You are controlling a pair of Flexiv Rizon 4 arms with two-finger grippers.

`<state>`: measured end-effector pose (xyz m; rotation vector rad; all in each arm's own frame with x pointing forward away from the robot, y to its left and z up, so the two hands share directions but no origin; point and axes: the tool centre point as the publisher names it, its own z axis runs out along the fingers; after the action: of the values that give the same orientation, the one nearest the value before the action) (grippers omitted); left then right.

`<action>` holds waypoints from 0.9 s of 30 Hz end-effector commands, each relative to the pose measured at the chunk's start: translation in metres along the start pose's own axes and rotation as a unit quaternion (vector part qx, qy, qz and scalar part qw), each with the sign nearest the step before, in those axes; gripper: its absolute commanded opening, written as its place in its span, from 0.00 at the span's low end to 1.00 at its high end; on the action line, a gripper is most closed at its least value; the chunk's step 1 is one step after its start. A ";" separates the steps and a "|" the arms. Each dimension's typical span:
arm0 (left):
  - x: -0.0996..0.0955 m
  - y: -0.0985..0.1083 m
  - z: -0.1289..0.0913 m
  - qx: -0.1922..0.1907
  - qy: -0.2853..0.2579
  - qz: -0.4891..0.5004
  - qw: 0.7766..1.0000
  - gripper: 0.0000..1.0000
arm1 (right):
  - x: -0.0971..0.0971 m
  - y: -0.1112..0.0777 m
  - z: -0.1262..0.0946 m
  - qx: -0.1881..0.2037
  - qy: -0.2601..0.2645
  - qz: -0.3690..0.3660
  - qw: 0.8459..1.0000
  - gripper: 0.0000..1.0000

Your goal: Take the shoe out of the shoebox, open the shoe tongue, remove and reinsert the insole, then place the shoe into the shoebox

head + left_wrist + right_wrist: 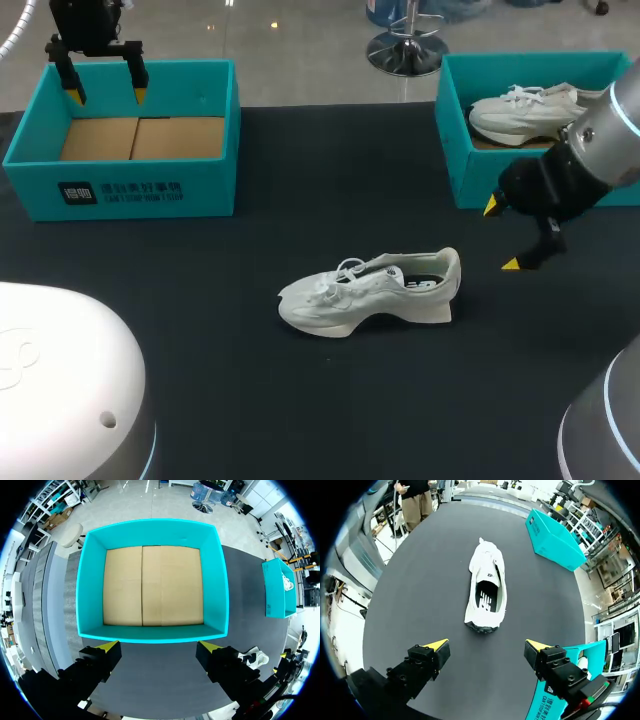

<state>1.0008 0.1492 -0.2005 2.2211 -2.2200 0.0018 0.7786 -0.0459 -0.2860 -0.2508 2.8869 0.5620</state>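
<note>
White shoe point(485, 587) lying ahead of right gripper point(486, 645), fingers spread apart, released

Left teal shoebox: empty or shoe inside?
Empty. The left shoebox shows only its bare cardboard floor; the shoe sits out on the table.

The bench point(200, 300) is wide and flat, with a black top that looks a bit rough, like cloth. It fills most of the head view, and its far edge runs straight across. The light on the bench is soft and even, and the top looks dull. In the left wrist view the bench looks dark grey.
</note>
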 end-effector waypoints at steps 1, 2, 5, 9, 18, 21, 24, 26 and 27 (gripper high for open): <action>0.000 0.000 0.000 0.000 0.000 0.000 1.000 1.00 | 0.015 -0.021 0.008 -0.198 -0.084 -0.052 0.975 1.00; 0.000 0.000 0.000 0.000 0.000 0.000 1.000 1.00 | 0.015 -0.024 0.009 -0.209 -0.085 -0.064 0.972 1.00; 0.000 0.000 0.000 0.000 0.000 0.000 1.000 1.00 | 0.013 -0.031 0.016 -0.245 -0.075 -0.090 0.962 1.00; 0.000 0.000 0.000 0.000 0.000 0.000 1.000 1.00 | 0.009 -0.037 0.023 -0.290 -0.052 -0.115 0.949 1.00; 0.000 0.000 0.000 0.000 0.000 0.000 1.000 1.00 | 0.000 -0.045 0.024 -0.233 0.015 -0.053 0.971 1.00; 0.000 0.000 0.000 0.000 0.000 0.000 1.000 1.00 | 0.000 -0.045 0.024 -0.233 0.015 -0.053 0.971 1.00; 0.000 0.000 0.000 0.000 0.000 0.000 1.000 1.00 | 0.000 -0.045 0.024 -0.233 0.015 -0.053 0.971 1.00; 0.000 0.000 0.000 0.000 0.000 0.000 1.000 1.00 | 0.000 -0.045 0.024 -0.233 0.015 -0.053 0.971 1.00; 0.000 0.000 0.000 0.000 0.000 0.000 1.000 1.00 | 0.000 -0.045 0.024 -0.233 0.015 -0.053 0.971 1.00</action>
<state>1.0008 0.1493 -0.2005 2.2212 -2.2199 0.0019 0.7897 -0.0791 -0.3255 -0.4697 2.6881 1.2308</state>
